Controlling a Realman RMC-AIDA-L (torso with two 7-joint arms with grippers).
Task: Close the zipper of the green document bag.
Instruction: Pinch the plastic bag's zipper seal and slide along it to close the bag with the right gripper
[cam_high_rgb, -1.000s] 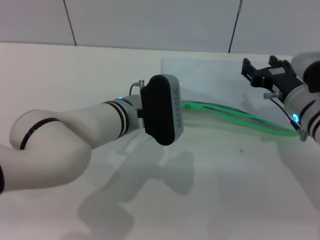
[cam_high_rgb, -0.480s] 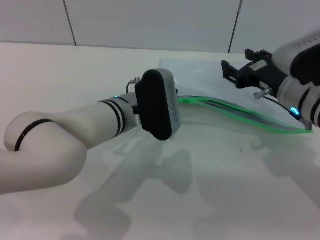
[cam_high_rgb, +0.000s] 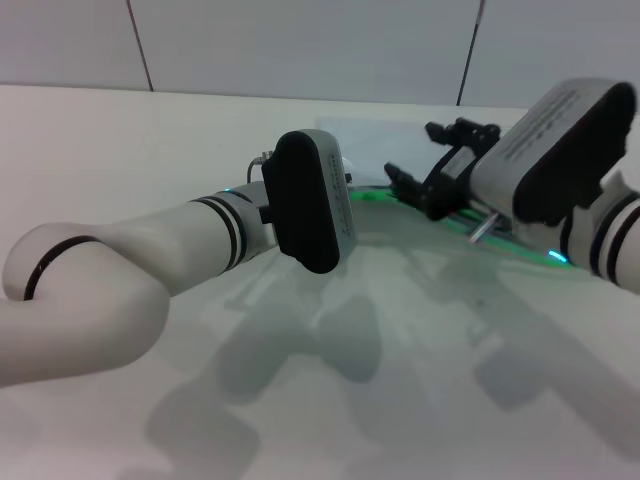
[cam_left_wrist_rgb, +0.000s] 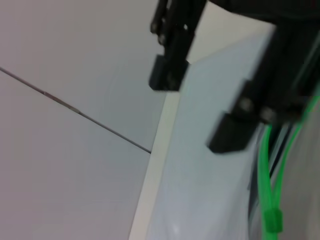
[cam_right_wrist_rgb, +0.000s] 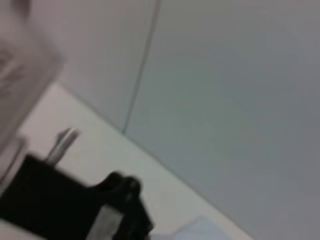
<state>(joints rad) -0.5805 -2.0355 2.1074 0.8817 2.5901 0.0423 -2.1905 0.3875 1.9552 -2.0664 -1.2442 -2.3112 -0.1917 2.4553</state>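
Observation:
The green document bag (cam_high_rgb: 375, 142) lies on the white table with its near edge held up by my left gripper, its pale translucent sheet also filling part of the left wrist view (cam_left_wrist_rgb: 210, 175). Its zipper (cam_high_rgb: 372, 196) runs along the near edge. The two green strands stand apart and join at a small green piece (cam_left_wrist_rgb: 272, 220). My right gripper (cam_high_rgb: 428, 160) hovers open over the bag's middle, just above the zipper, black fingers pointing at my left arm. The same open fingers (cam_left_wrist_rgb: 235, 130) show in the left wrist view. My left gripper (cam_high_rgb: 305, 200) sits at the bag's left end, seen only from behind its black housing.
A white table (cam_high_rgb: 150, 140) extends left and toward me, with a grey panelled wall (cam_high_rgb: 300, 40) behind it. The right wrist view shows only that wall, a strip of table and a blurred black part (cam_right_wrist_rgb: 75, 205).
My right arm has swung left across the bag, from its right end to near my left wrist. My left arm has drifted slightly left.

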